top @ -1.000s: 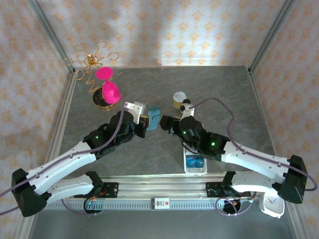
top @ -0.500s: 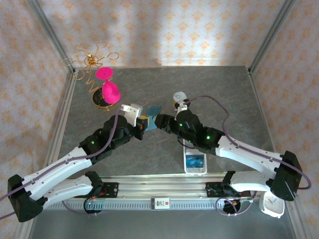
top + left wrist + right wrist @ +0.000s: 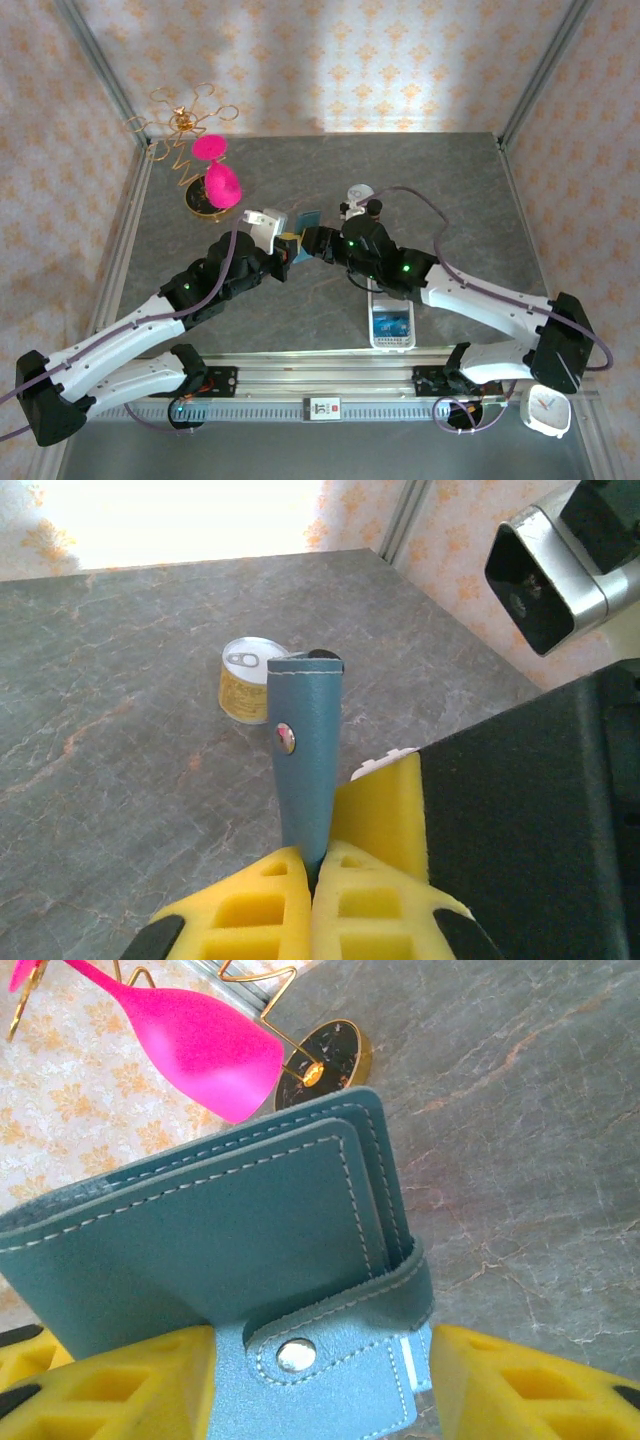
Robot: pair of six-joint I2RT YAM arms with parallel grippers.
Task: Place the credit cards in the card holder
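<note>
Now, your left gripper is clamped on one edge of the card holder, held edge-on over the middle of the table with its long axis running straight out from the fingers. Your right gripper has its jaws apart, one on either side of the snap tab.

The top camera looks down from high above the near edge and takes in the whole table. The left wrist camera sits very close to the card holder and faces far right, past a can. The right wrist camera is closer still and faces far left toward a pink glass. All three views share the holder.
</note>
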